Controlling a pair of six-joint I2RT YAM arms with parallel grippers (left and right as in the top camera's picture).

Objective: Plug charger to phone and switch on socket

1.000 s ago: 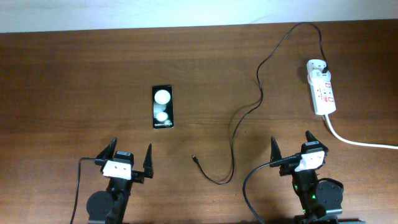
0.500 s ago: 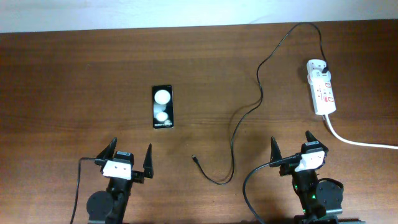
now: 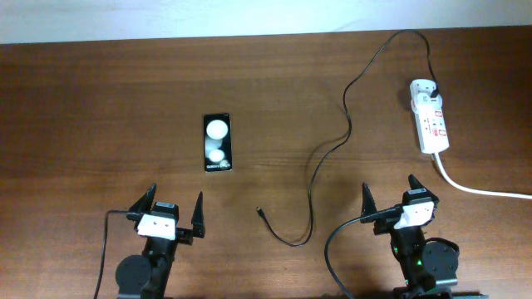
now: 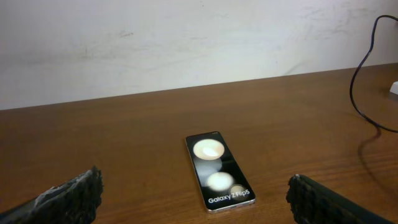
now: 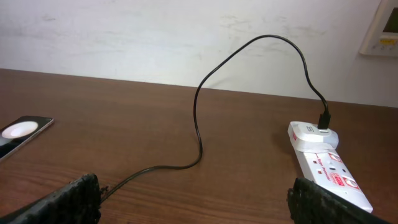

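Observation:
The black phone [image 3: 218, 142] lies flat left of centre, its glossy face showing two white spots; the left wrist view shows it [image 4: 219, 171] straight ahead. The thin black charger cable [image 3: 345, 112] runs from its plug in the far end of the white socket strip [image 3: 431, 116] down to a loose connector tip [image 3: 259, 211] at the front centre. In the right wrist view the cable [image 5: 198, 134] arcs to the socket [image 5: 326, 171]. My left gripper [image 3: 170, 213] is open and empty, in front of the phone. My right gripper [image 3: 389, 199] is open and empty, in front of the socket.
The socket's thick white cord [image 3: 482, 188] runs off the right edge. A pale wall [image 4: 186, 37] stands behind the wooden table's [image 3: 100, 124] far edge. A white wall panel [image 5: 380, 28] shows at the upper right of the right wrist view.

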